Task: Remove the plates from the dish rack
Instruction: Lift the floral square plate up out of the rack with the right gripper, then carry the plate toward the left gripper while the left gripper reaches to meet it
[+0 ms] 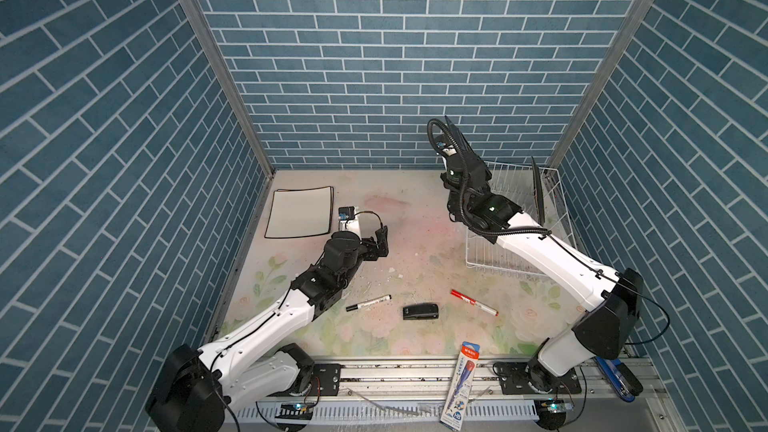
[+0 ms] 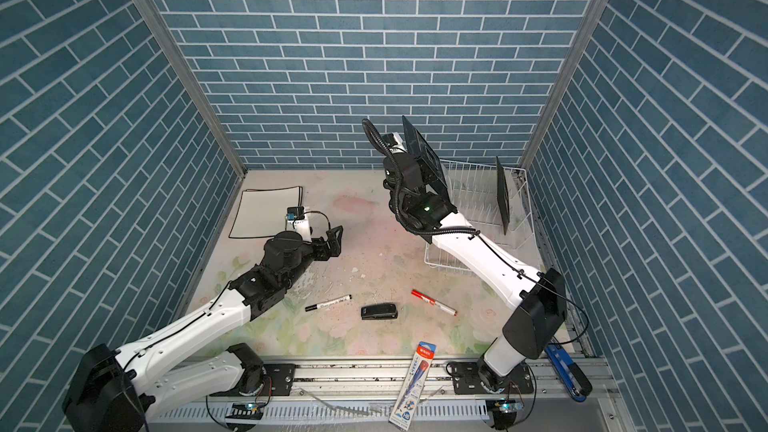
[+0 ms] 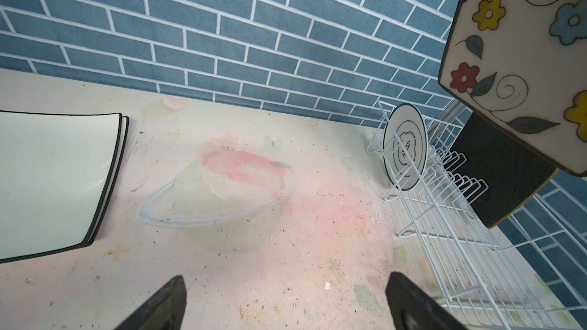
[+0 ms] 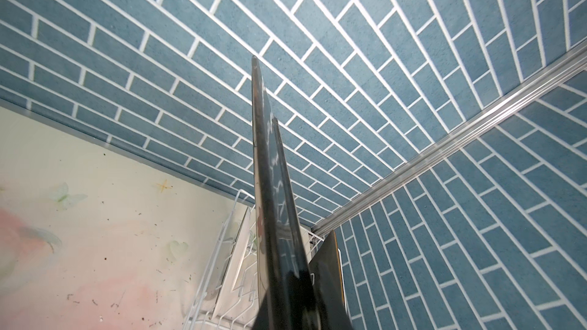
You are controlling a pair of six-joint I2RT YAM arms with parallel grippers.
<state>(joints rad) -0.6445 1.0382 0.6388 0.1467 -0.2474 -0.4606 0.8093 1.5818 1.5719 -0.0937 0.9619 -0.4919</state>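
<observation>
left wrist view shows the flowered plate (image 3: 521,58) lifted above the dish rack (image 3: 451,217), pinched edge-on by the right gripper (image 4: 298,284), jaws nearly closed on its rim; keep it upright and carry it clear of the rack before lowering beside the white plates (image 1: 301,211) well left of the rack. left gripper (image 3: 286,300) hovers wide open, empty, left of the rack

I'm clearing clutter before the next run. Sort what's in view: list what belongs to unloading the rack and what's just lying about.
Belongs to the job:
- dish rack
- flowered plate, held by the right gripper
- black plate in the rack
- round plate in the rack
- white plates stacked on the table
- left gripper, open

Lying about:
- black marker
- red marker
- stapler
- pencil pack
</observation>
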